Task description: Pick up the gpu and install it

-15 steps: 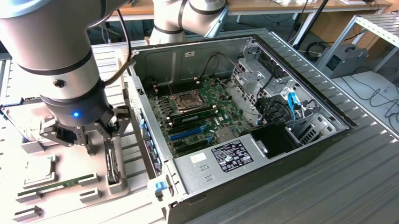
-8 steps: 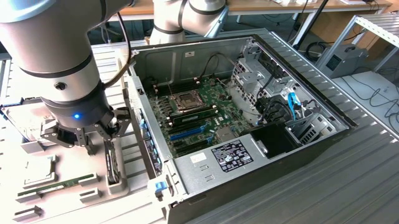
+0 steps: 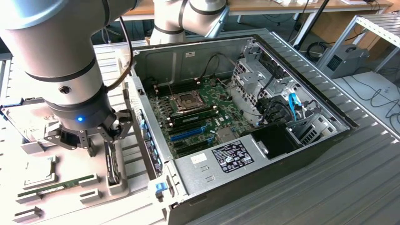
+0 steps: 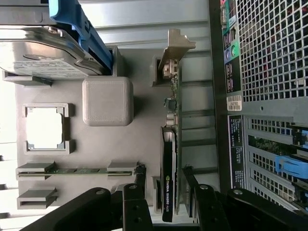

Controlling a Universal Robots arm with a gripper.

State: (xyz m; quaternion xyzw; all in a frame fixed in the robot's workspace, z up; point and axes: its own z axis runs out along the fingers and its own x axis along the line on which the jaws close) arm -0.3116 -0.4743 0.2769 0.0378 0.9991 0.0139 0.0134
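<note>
The gpu (image 4: 169, 163) stands on its long edge in a slot of the grey parts tray (image 4: 144, 96), its silvery end bracket (image 4: 176, 48) at the far end. In the exterior view the gpu (image 3: 112, 165) is a thin dark card beside the computer case (image 3: 312, 140). My gripper (image 4: 168, 206) hangs directly over it, open, with one black finger (image 4: 136, 204) on each side of the card and not touching it. The arm and gripper (image 3: 102, 144) are at the exterior view's left, low over the tray.
On the tray lie a silver hard drive with a blue frame (image 4: 45, 50), a processor chip (image 4: 44, 127), a green memory stick (image 4: 79, 170) and a grey block (image 4: 107, 101). The case lies open, its motherboard (image 3: 200, 112) with blue card slots (image 3: 187, 133) exposed.
</note>
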